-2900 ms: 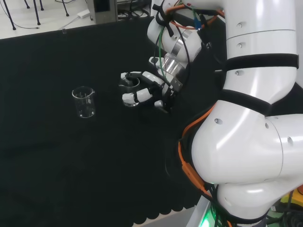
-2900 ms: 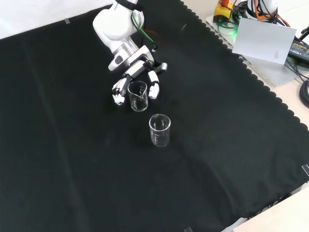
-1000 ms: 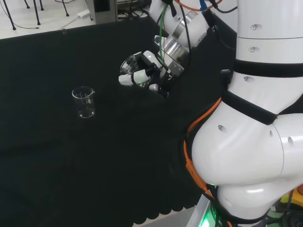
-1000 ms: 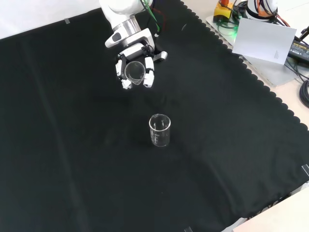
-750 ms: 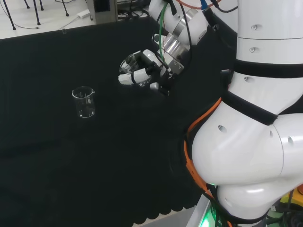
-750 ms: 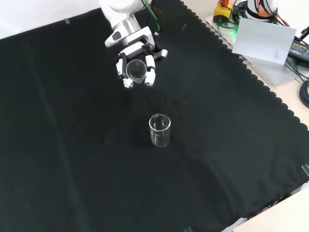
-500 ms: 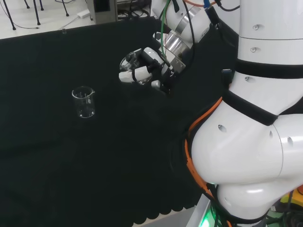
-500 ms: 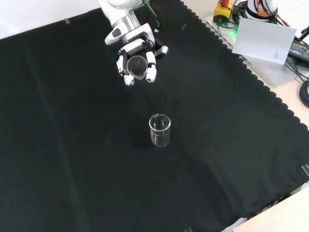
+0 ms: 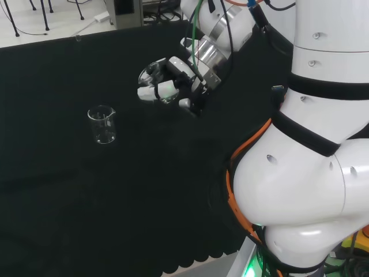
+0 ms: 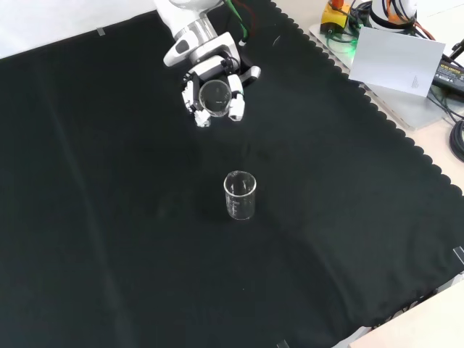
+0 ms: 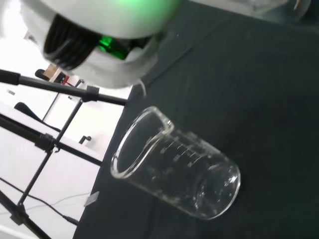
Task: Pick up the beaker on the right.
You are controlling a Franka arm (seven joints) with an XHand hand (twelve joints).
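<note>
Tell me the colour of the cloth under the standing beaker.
Black cloth, plainest in the front view.

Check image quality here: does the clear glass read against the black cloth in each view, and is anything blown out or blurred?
Head view: the held beaker is faint among the hand; the standing beaker shows by rim highlights. Front view: both outlines read well on the cloth. Wrist view: standing beaker sharp, room behind blown out white, blurred part with green glow nearby.
</note>
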